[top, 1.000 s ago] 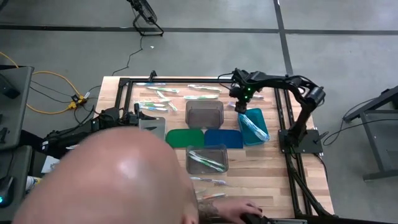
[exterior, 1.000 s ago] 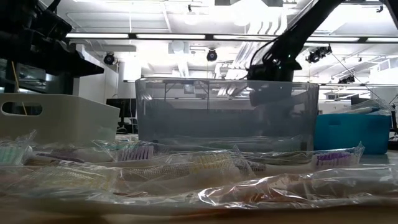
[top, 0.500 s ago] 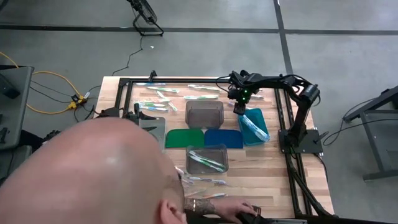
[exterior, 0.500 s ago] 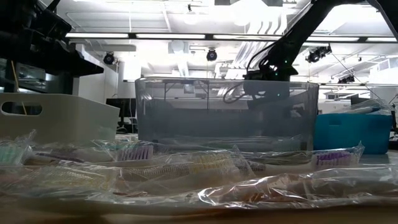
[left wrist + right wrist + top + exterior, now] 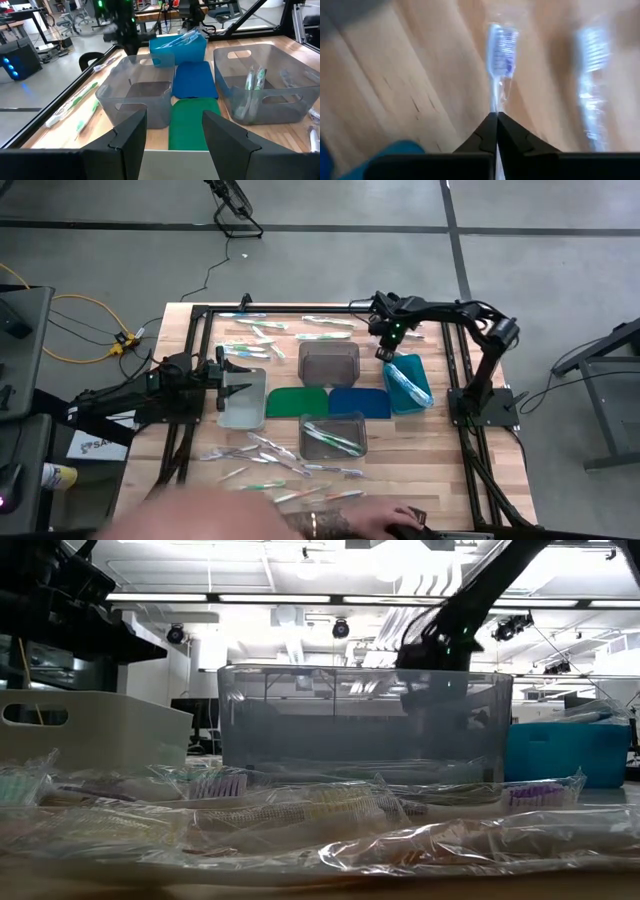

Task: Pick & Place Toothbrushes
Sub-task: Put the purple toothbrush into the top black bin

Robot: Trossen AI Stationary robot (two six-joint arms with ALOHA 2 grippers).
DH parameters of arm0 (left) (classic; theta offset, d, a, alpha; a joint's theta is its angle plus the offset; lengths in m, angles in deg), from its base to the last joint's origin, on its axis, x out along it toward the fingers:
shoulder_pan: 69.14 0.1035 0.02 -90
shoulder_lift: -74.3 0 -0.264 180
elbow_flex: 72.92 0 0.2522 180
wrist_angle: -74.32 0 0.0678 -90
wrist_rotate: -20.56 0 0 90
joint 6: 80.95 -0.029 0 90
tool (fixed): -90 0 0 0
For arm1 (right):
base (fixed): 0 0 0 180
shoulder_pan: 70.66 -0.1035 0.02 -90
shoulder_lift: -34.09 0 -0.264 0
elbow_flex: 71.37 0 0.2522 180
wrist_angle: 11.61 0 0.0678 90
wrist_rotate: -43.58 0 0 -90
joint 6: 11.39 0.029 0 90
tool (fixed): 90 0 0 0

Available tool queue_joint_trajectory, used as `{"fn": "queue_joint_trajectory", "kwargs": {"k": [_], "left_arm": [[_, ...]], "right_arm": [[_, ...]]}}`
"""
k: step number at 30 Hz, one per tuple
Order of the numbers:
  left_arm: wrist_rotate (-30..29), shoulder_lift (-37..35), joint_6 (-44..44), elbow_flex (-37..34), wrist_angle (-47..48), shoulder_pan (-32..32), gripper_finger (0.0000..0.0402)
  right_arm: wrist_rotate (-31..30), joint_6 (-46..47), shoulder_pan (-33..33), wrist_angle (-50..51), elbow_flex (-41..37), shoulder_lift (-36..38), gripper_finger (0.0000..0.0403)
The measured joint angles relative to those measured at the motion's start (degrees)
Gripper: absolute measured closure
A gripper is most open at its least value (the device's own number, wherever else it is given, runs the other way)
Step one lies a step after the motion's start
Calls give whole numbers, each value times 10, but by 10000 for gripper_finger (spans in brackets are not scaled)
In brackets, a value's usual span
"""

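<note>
Right claw (image 5: 496,116): we see its tips pinched together on a wrapped toothbrush (image 5: 500,55) at the desk's (image 5: 420,455) far edge, beside the teal bin (image 5: 407,382).
Left claw (image 5: 172,131): apart, waiting over the white bin (image 5: 243,392).
Risk: we fear the thin, end-on pinch lets the slick wrapper slip.

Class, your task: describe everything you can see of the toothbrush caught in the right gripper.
The toothbrush is a slim stick in crinkly clear wrapping, with a white head and bluish-purple bristles. The right gripper is shut on its handle, so only the head end shows beyond the fingertips. It points out over the bare wooden table; whether it touches the wood cannot be told. A second wrapped brush lies apart beside it.
</note>
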State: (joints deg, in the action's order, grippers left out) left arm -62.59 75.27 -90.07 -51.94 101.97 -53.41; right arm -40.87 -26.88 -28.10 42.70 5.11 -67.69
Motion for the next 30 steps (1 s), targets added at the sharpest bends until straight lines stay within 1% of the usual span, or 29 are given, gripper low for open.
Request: {"fn": "queue_joint_trajectory", "kwargs": {"k": [8,13,22,26,28,30], "left_arm": [[0,0,0,0,0,0,215],[0,0,0,0,0,0,215],[0,0,0,0,0,0,215],[0,0,0,0,0,0,215],[0,0,0,0,0,0,215],[0,0,0,0,0,0,215]], "right_arm": [[31,18,8,3,1,108,401],[65,19,1,5,19,148,401],[107,25,-37,22,118,152,400],[128,81,-62,23,143,152,400],[148,109,-73,22,148,152,400],[156,126,-84,18,150,149,400]]}}
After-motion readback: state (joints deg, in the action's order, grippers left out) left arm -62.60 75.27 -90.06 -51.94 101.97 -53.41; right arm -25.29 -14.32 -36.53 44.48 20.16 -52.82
